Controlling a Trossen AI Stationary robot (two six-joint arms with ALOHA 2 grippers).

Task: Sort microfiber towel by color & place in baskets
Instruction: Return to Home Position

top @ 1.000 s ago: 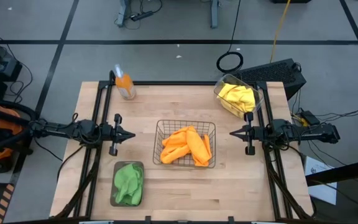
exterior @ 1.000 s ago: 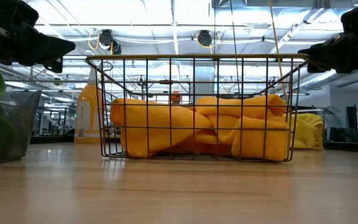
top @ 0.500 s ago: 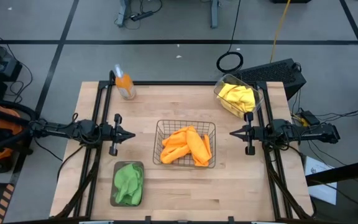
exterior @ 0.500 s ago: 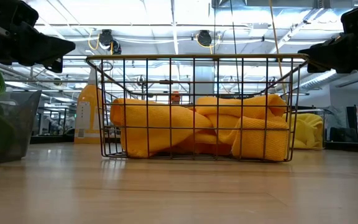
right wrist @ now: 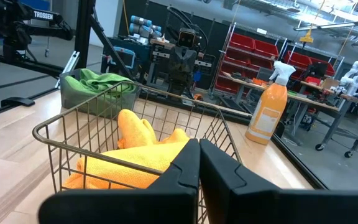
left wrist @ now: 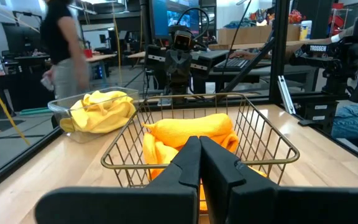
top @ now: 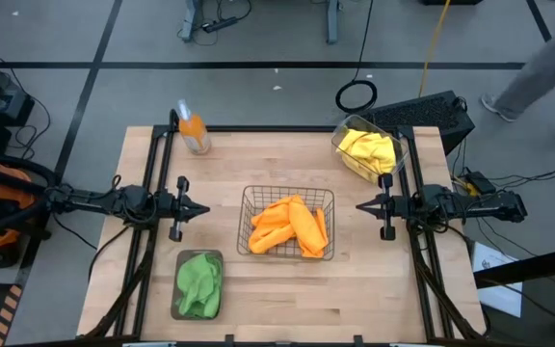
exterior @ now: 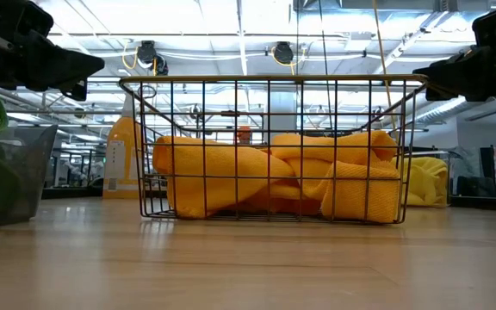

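Note:
Orange towels [top: 291, 226] lie piled in the square wire basket [top: 246, 220] at the table's middle. Yellow towels [top: 368, 149] fill the clear tub [top: 341, 154] at the far right. A green towel [top: 199, 282] lies in the grey tray [top: 179, 262] at the near left. My left gripper [top: 203, 209] hovers shut, left of the wire basket, pointing at it. My right gripper [top: 361, 205] hovers shut on the basket's right side, facing it. Both show shut in the wrist views, left gripper [left wrist: 199, 144] and right gripper [right wrist: 199, 145].
An orange spray bottle [top: 193, 130] stands at the table's far left. Black rails [top: 154, 173] run along both sides of the table. Bare wood lies near the front edge [top: 355, 299]. A person [top: 538, 67] walks past beyond the far right corner.
Both arms have kept still. A person has walked into the high view beyond the table's far right corner.

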